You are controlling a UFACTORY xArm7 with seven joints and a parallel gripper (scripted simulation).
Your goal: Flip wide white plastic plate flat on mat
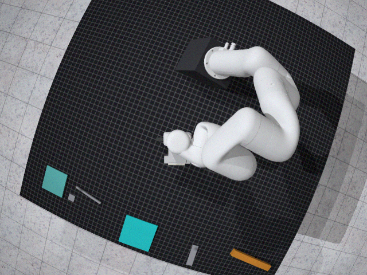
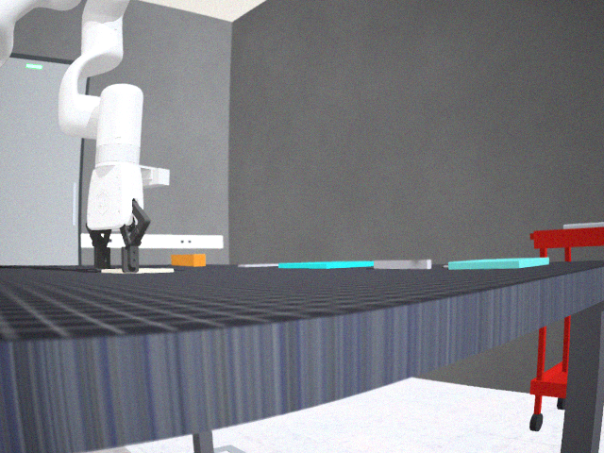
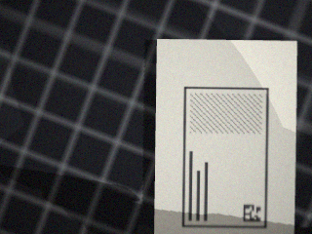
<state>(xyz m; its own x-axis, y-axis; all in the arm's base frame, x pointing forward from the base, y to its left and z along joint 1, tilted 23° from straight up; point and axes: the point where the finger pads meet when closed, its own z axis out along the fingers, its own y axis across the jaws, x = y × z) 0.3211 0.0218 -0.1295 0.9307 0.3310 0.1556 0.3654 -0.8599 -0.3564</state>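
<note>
The wide white plate (image 3: pixel 226 136) lies flat on the black grid mat, with a printed side facing up: a hatched block, three bars and a small code. In the side view it shows as a thin pale strip (image 2: pixel 139 270) on the mat at the far left. My gripper (image 2: pixel 116 265) points straight down over the plate's left end. Its two black fingers are spread apart with their tips down at the plate, and nothing is between them. In the overhead view the wrist (image 1: pixel 177 142) hides the gripper and most of the plate.
Along the mat's near edge lie two teal plates (image 1: pixel 54 181) (image 1: pixel 137 232), a thin grey bar (image 1: pixel 88 194), a small grey block (image 1: pixel 71 197), a grey strip (image 1: pixel 191 255) and an orange block (image 1: pixel 250 259). The arm's dark base (image 1: pixel 198 60) stands at the back. A red cart (image 2: pixel 561 311) stands beside the table.
</note>
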